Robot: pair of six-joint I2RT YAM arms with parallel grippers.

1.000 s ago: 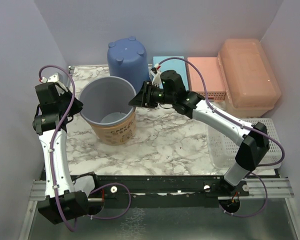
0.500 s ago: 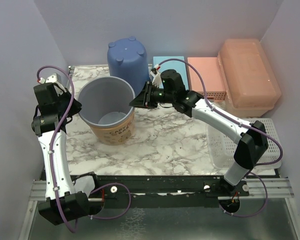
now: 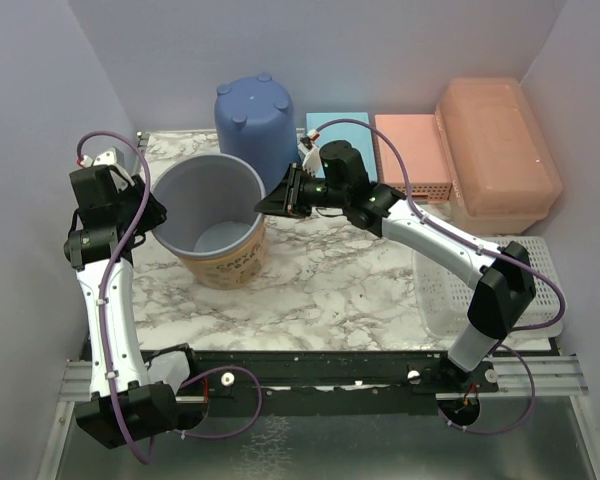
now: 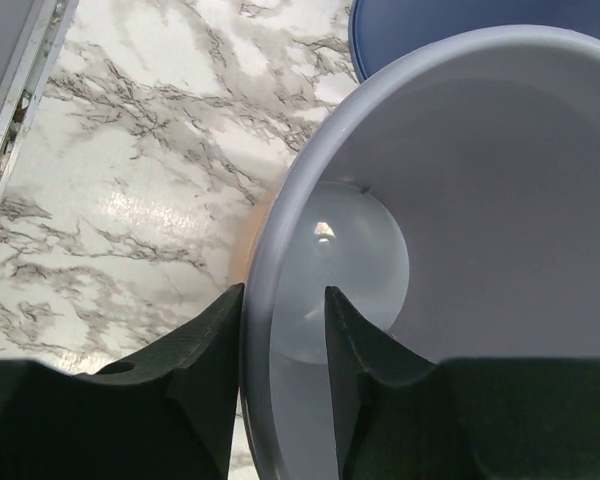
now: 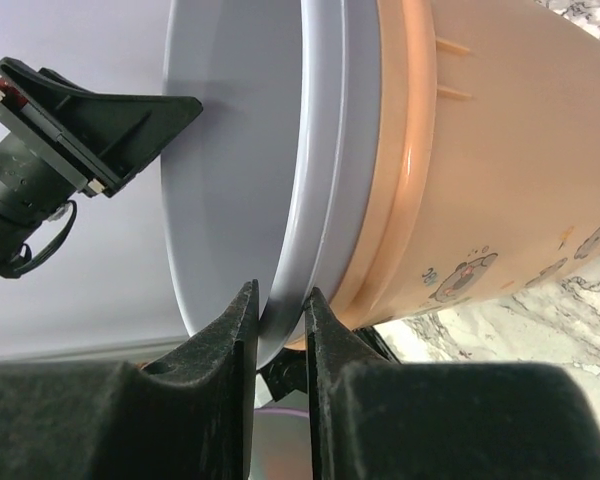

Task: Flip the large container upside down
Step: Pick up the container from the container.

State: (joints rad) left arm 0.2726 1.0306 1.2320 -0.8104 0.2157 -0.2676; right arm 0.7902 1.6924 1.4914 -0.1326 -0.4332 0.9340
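Note:
A translucent peach box with a lid stands at the back right, and neither gripper touches it. Mid-table is the large container, a round orange bucket [image 3: 225, 262] with a grey inside [image 4: 460, 200]. My left gripper [image 3: 152, 215] straddles its left rim and is open [image 4: 284, 292]: the outer finger is at the rim, the inner one stands off the wall. My right gripper [image 3: 263, 205] is shut on the bucket's right rim [image 5: 279, 290], with the orange wall [image 5: 480, 180] beside it.
An upturned blue bucket [image 3: 252, 115] stands just behind the orange one. A light-blue box [image 3: 338, 128] and a pink perforated basket [image 3: 412, 155] line the back. A white basket [image 3: 450, 290] sits at the front right under my right arm. Walls close in on both sides.
My right gripper has closed on the bucket's rim. My left gripper has opened around the opposite rim. The bucket has shifted slightly to the left.

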